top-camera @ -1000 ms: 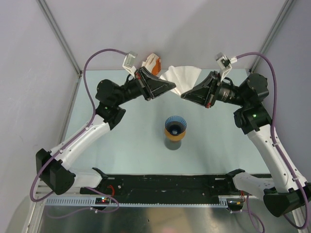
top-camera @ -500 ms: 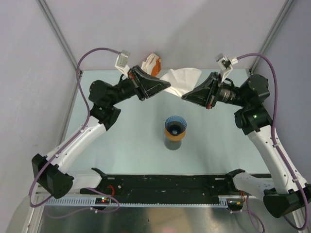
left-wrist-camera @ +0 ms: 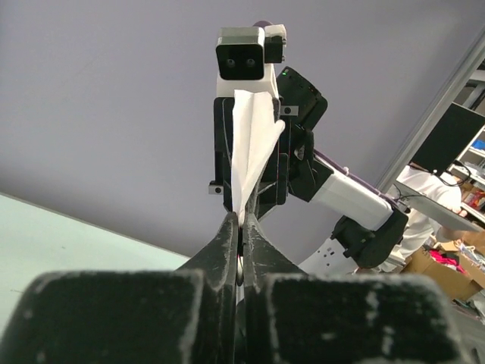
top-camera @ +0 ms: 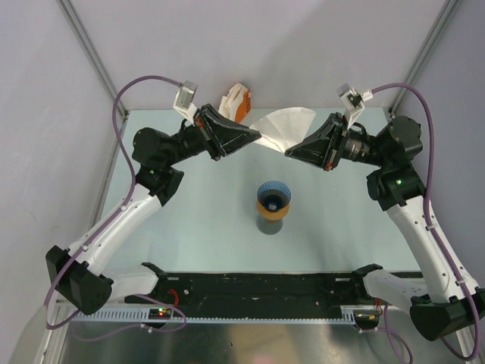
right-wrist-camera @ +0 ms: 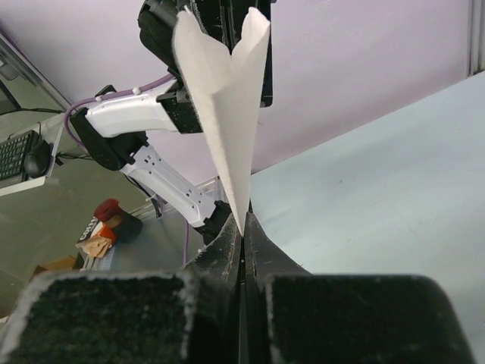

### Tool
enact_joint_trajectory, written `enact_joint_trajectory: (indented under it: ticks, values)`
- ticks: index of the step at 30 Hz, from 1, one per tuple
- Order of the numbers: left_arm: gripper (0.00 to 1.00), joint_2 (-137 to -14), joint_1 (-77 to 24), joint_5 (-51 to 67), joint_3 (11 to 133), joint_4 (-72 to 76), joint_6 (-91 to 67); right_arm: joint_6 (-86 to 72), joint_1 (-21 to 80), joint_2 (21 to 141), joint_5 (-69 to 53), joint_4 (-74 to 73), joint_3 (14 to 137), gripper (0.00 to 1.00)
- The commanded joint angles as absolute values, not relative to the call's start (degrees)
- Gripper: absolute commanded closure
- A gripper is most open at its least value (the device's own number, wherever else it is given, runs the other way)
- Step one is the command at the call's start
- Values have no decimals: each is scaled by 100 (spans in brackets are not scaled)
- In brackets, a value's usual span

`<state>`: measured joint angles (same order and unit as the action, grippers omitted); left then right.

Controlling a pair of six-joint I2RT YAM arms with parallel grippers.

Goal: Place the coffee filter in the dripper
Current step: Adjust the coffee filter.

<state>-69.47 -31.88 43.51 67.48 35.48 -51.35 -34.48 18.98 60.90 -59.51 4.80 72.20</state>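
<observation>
A white paper coffee filter (top-camera: 282,127) hangs in the air at the back of the table, stretched between both grippers. My left gripper (top-camera: 261,139) is shut on its left corner, seen edge-on in the left wrist view (left-wrist-camera: 248,144). My right gripper (top-camera: 288,150) is shut on its pointed tip, seen in the right wrist view (right-wrist-camera: 227,98). The blue ribbed dripper (top-camera: 273,195) sits mouth up on an orange ring atop a dark cup at the table's middle, nearer me than the filter and below it.
An orange and white packet (top-camera: 236,101) lies at the table's far edge behind the left gripper. Grey walls and metal posts (top-camera: 98,64) enclose the back and sides. A black rail (top-camera: 258,287) runs along the near edge.
The left arm has pulled back to the left, drawing the filter's corner with it. The filter looks flatter and more stretched. The right arm has barely moved.
</observation>
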Motion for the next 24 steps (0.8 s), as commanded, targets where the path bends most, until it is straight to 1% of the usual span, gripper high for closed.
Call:
enact_joint_trajectory:
  ticks: [1, 2, 3, 4, 5, 6, 7, 8, 10, 12, 14, 17, 19, 24]
  values:
    - [94, -6794, -3135, 4639, 6738, 3683, -4879, -3438, 1857, 5974, -6120, 683, 7238, 100]
    - [75, -6772, -3128, 4701, 6744, 3621, -4813, -3341, 1847, 5953, -6150, 640, 7240, 100]
    - [59, -6752, -3089, 4794, 6751, 3538, -4713, -3222, 1833, 5912, -6186, 509, 7237, 100]
    - [40, -6703, -3038, 4849, 6764, 3285, -4607, -2986, 1813, 5865, -6204, 378, 7235, 100]
    - [27, -6652, -2952, 4877, 6775, 3049, -4404, -2671, 1794, 5798, -6209, 101, 7239, 100]
    - [17, -6556, -2865, 4899, 6780, 2693, -4228, -2373, 1776, 5738, -6203, -125, 7236, 100]
    - [11, -6433, -2742, 4937, 6791, 2406, -3955, -1969, 1767, 5651, -6191, -463, 7235, 100]
    - [7, -6332, -2654, 4956, 6810, 1946, -3683, -1582, 1762, 5572, -6150, -767, 7238, 100]
    - [4, -6145, -2505, 4904, 6985, 877, -2929, -686, 1772, 5399, -6018, -1416, 7239, 100]
    - [4, -6058, -2452, 4845, 7296, -203, -2095, 176, 1814, 5267, -5846, -1965, 7235, 100]
    - [5, -6012, -2432, 4863, 7480, -749, -1690, 1096, 1932, 5160, -5603, -2449, 7234, 100]
    - [8, -6032, -2451, 5062, 7626, -965, -1563, 2536, 2318, 5042, -5131, -3092, 7238, 100]
    - [9, -6078, -2469, 5185, 7723, -990, -1522, 3187, 2572, 4983, -4842, -3302, 7197, 100]
    - [10, -6210, -2760, 5268, 7878, -1115, -1191, 4040, 3034, 4819, -4405, -3314, 7016, 100]
